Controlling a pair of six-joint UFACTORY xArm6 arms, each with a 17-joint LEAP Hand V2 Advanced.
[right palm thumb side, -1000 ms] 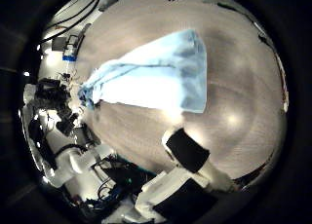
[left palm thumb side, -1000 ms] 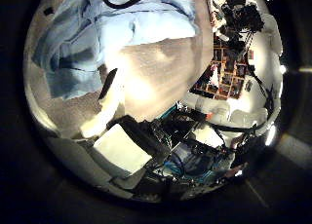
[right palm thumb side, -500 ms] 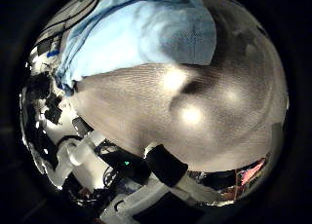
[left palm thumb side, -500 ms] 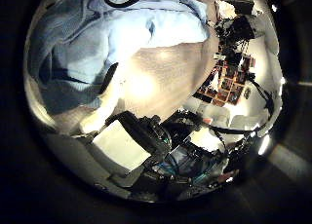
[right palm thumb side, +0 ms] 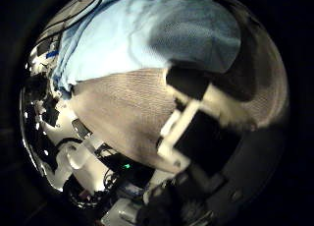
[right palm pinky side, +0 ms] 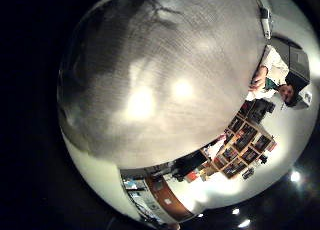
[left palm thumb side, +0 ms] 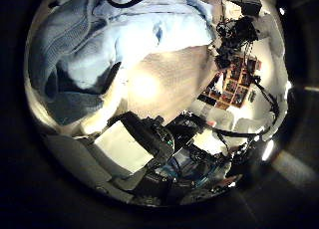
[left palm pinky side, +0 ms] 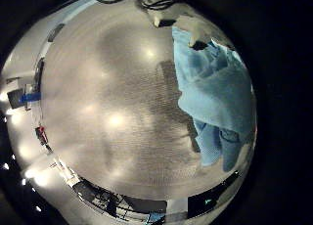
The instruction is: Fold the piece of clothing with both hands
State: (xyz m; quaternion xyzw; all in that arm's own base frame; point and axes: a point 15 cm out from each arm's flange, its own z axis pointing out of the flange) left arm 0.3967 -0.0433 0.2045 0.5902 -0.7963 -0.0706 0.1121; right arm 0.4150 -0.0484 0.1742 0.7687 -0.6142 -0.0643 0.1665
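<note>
The piece of clothing [left palm thumb side: 110,40] lies crumpled on the wooden table [left palm thumb side: 169,80] and fills much of the left thumb side palm view, close under the left hand [left palm thumb side: 135,154], whose fingers are at its edge. It also shows in the left little finger side palm view [left palm pinky side: 215,98], bunched on the table [left palm pinky side: 108,98]. In the right thumb side palm view the clothing [right palm thumb side: 147,34] lies close, and the right hand [right palm thumb side: 201,123] reaches a finger in over the table [right palm thumb side: 118,108], its tip at the cloth's edge.
A pale finger-like part [left palm pinky side: 191,29] shows at the cloth's end in the left little finger side palm view; I cannot tell whose it is. Shelves [left palm thumb side: 234,80] stand beyond the table's edge.
Both palms have come closer to the clothing, which now fills more of both thumb side views. A finger of the right hand has swung in toward the cloth's edge.
</note>
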